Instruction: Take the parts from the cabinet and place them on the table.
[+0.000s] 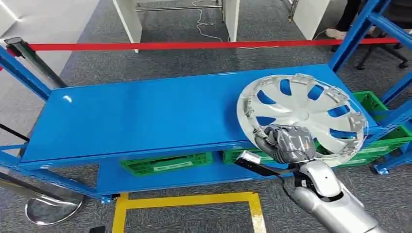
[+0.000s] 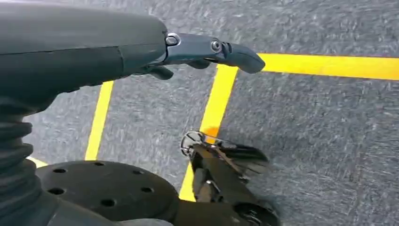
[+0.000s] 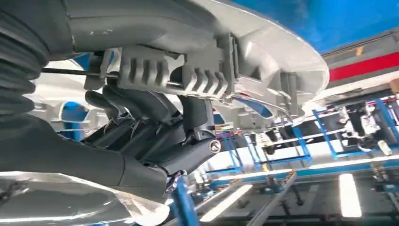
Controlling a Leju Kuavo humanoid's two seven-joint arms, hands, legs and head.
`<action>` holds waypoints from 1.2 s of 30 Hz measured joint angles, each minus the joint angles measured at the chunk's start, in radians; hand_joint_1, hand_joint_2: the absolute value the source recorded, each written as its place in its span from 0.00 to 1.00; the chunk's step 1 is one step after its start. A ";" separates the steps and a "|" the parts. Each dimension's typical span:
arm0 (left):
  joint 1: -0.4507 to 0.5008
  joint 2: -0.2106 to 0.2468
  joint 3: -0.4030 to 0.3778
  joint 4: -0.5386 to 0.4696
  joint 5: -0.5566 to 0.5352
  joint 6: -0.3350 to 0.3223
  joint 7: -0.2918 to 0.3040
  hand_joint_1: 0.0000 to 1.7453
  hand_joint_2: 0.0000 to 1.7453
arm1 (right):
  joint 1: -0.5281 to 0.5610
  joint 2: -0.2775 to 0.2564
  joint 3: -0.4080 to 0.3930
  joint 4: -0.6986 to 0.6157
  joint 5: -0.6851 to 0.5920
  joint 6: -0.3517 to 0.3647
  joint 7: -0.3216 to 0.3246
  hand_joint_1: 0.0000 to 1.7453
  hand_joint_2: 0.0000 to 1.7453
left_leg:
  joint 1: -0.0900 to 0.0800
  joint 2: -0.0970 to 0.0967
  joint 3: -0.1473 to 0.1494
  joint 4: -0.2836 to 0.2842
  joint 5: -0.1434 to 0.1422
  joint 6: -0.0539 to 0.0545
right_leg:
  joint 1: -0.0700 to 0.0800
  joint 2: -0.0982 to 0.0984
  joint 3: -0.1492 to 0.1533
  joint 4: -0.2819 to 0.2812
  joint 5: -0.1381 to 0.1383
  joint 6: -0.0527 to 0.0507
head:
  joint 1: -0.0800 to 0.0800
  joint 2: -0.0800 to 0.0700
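Head view shows the right robot hand [image 1: 290,143] gripping a silver hubcap [image 1: 302,114] by its near rim, above the blue counter's [image 1: 145,114] right end; the left robot hand [image 2: 207,49] hangs open over grey floor [image 2: 320,136].

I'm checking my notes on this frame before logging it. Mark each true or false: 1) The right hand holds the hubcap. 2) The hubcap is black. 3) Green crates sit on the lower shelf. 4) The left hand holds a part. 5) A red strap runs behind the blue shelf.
1) True: the right hand grips the hubcap at its near rim.
2) False: it is silver.
3) True: green crates sit under the blue shelf.
4) False: the left hand holds nothing and hangs over grey floor with yellow lines.
5) True: a red strap stretches across beyond the shelf.
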 joint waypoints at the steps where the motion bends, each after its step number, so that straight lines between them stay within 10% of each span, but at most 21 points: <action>1: -0.002 0.001 0.001 0.000 0.003 -0.006 -0.008 0.00 1.00 | 0.007 0.000 -0.003 -0.005 -0.001 -0.002 -0.001 1.00 1.00 | -0.011 -0.001 0.047 -0.080 0.023 0.019 | -0.003 0.000 -0.001 -0.001 0.005 0.000 | 0.002 0.000; 2: -0.006 0.011 0.005 -0.001 0.006 -0.010 -0.013 0.00 1.00 | 0.012 0.000 -0.006 -0.006 -0.001 -0.007 -0.002 1.00 1.00 | -0.013 0.000 0.067 -0.120 0.004 0.034 | 0.002 -0.001 -0.004 -0.001 0.012 0.006 | 0.004 0.000; 6: -0.007 0.005 0.016 0.000 0.014 -0.014 -0.027 0.00 1.00 | 0.033 0.000 -0.014 -0.013 -0.002 -0.017 -0.010 1.00 1.00 | -0.024 0.001 0.059 -0.164 0.046 0.036 | -0.011 -0.003 -0.010 -0.027 0.053 0.034 | -0.002 0.000; 10: -0.009 0.004 0.018 0.000 0.019 -0.013 -0.026 0.00 1.00 | 0.045 0.000 -0.023 -0.014 -0.004 -0.021 -0.017 1.00 1.00 | -0.011 0.008 0.022 -0.184 0.097 0.031 | -0.013 0.000 -0.071 0.152 -0.130 0.046 | 0.002 0.000; 12: -0.009 0.003 0.019 0.000 0.020 -0.012 -0.023 0.00 1.00 | 0.053 0.000 -0.029 -0.015 -0.004 -0.021 -0.019 1.00 1.00 | -0.010 0.008 -0.005 -0.179 0.114 0.027 | -0.016 0.000 -0.085 0.257 -0.149 0.057 | 0.003 0.000; 15: -0.009 0.002 0.024 0.000 0.029 -0.010 -0.009 0.00 1.00 | 0.060 0.000 -0.035 -0.016 -0.004 -0.021 -0.021 1.00 1.00 | -0.001 0.009 -0.051 -0.153 0.130 0.013 | -0.029 -0.001 0.032 0.135 -0.047 0.072 | 0.002 0.000; 17: -0.010 0.005 0.029 0.000 0.037 -0.014 -0.007 0.00 1.00 | 0.061 0.001 -0.039 -0.016 -0.002 -0.021 -0.021 1.00 1.00 | -0.005 0.007 -0.077 -0.127 0.133 0.004 | -0.027 0.000 0.140 -0.007 -0.088 0.086 | 0.005 0.000; 22: -0.004 0.004 0.054 0.000 0.071 -0.033 -0.005 0.00 1.00 | 0.074 0.001 -0.042 -0.019 0.003 -0.023 -0.023 1.00 1.00 | 0.000 0.004 -0.107 -0.104 0.143 -0.015 | -0.027 -0.001 0.109 -0.026 -0.074 0.035 | 0.003 0.000; 26: -0.004 0.000 0.068 0.000 0.077 -0.052 -0.012 0.00 1.00 | 0.082 0.002 -0.052 -0.025 0.004 -0.030 -0.028 1.00 1.00 | 0.010 0.005 -0.168 0.145 -0.063 -0.033 | -0.021 -0.003 0.051 -0.025 -0.027 0.011 | -0.004 0.000; 29: -0.005 -0.001 0.069 0.000 0.080 -0.064 -0.017 0.00 1.00 | 0.087 0.002 -0.056 -0.029 0.003 -0.031 -0.032 1.00 1.00 | 0.010 0.005 -0.113 0.151 -0.021 -0.029 | -0.019 -0.003 0.008 -0.023 0.004 0.012 | -0.003 0.000; 31: -0.008 -0.001 0.070 0.000 0.082 -0.067 -0.024 0.00 1.00 | 0.087 0.003 -0.057 -0.032 0.002 -0.032 -0.035 1.00 1.00 | 0.009 0.004 0.004 -0.010 0.040 -0.019 | -0.019 -0.002 -0.013 -0.023 0.026 0.018 | -0.003 0.000; 33: -0.014 0.000 0.072 0.000 0.086 -0.072 -0.030 0.00 1.00 | 0.086 0.005 -0.058 -0.038 0.000 -0.032 -0.038 1.00 1.00 | 0.002 0.003 0.098 -0.167 0.003 -0.009 | -0.018 -0.001 -0.024 -0.022 0.045 0.032 | -0.002 0.000; 36: -0.015 0.000 0.080 0.000 0.114 -0.105 -0.049 0.00 1.00 | 0.086 0.007 -0.058 -0.038 0.002 -0.032 -0.043 1.00 1.00 | -0.006 0.003 0.080 -0.167 0.025 -0.006 | -0.026 -0.005 -0.023 -0.043 0.083 0.049 | -0.005 0.000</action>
